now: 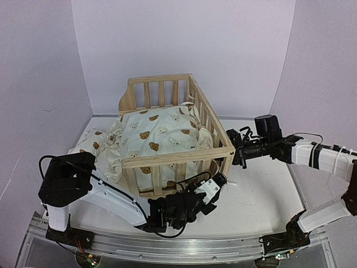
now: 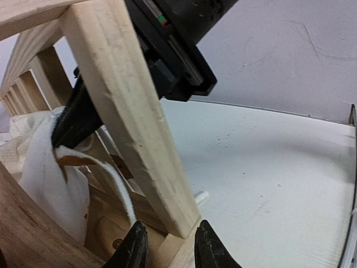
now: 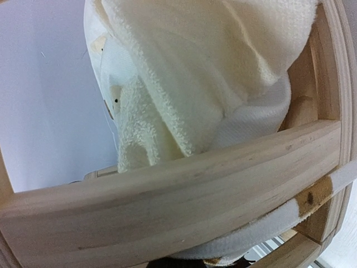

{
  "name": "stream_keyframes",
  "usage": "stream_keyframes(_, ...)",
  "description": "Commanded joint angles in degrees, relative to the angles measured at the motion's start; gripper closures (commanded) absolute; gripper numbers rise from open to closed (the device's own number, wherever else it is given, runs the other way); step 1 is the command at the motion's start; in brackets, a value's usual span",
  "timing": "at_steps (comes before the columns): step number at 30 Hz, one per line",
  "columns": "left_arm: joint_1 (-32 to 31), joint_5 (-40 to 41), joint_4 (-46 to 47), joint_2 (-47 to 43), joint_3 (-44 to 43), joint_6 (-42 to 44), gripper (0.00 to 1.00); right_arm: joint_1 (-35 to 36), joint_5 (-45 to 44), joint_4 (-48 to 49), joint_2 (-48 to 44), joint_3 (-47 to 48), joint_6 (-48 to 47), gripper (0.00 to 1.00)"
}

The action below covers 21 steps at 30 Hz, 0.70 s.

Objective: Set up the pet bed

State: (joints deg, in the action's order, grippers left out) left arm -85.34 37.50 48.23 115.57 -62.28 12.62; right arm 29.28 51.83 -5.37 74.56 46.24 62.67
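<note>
- pine frame (image 1: 177,156) opens left, long axis near-far; cushion (image 1: 159,131) spills left
- left gripper (image 2: 170,248) clenched on near-right post
- right gripper (image 2: 66,129) seemingly pinching cushion
- bare table (image 1: 262,190) to right

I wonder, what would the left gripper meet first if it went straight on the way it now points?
The frame's corner post: the left gripper has its jaws either side of the post's foot, so the wood is directly ahead, apparently in contact.
</note>
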Motion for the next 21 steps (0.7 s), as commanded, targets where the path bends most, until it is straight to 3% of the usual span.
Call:
stream_keyframes(1, -0.8, 10.1, 10.6, 0.5, -2.8, 3.4, 0.73, 1.1, 1.4, 1.0, -1.8, 2.1, -0.4, 1.00)
stream_keyframes(7, -2.7, 18.7, 10.3, 4.5, -8.0, 10.9, 0.70, 1.0, 2.0, 1.0, -1.9, 1.6, -0.7, 1.00)
stream_keyframes(14, -3.1, 25.7, 9.6, 7.6, -11.6, 18.8, 0.81, 1.1, 2.8, 1.0, -1.6, 1.8, -1.0, 1.00)
stream_keyframes(21, -3.5, 30.2, 3.5, 9.2, -14.8, 12.5, 0.81, 1.1, 2.0, 1.0, -2.0, 1.9, -0.6, 1.00)
